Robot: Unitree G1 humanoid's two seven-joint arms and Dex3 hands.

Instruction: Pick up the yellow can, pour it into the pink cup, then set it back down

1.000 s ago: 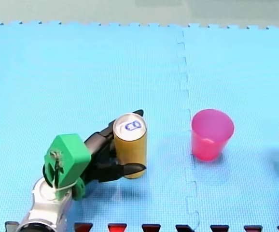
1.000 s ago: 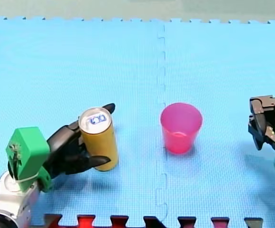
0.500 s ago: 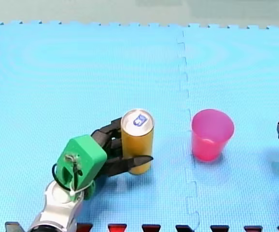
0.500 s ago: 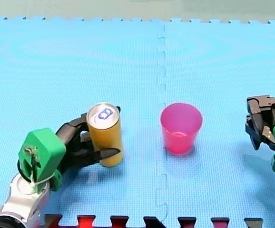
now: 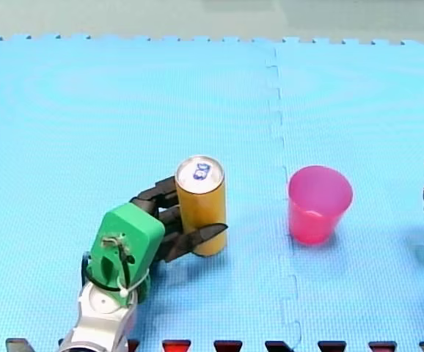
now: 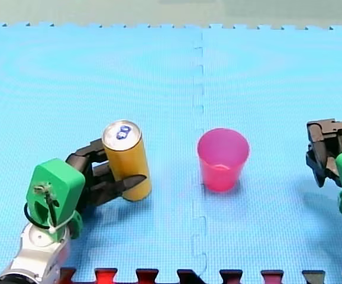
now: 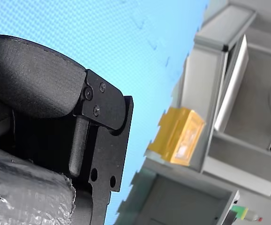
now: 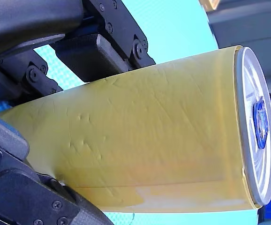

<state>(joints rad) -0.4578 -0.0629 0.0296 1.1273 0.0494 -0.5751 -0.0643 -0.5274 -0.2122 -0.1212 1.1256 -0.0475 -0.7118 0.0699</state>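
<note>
Blue mat (image 5: 124,110): the left hand (image 5: 169,226), clamped round the yellow can (image 5: 201,209), has just shifted it toward 12 o'clock, not lifting, with the pink cup (image 5: 320,214) at its 3 o'clock and the right hand (image 6: 325,152), grip unclear, beyond.

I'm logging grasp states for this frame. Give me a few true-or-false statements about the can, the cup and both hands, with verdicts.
The left hand grips the yellow can with its fingers. True.
The can lies on its side. False: it is roughly upright.
The pink cup stands apart from the can, on its right. True.
The right hand holds the cup. False: it is open, near the right edge of the blue mat, away from the cup.
</note>
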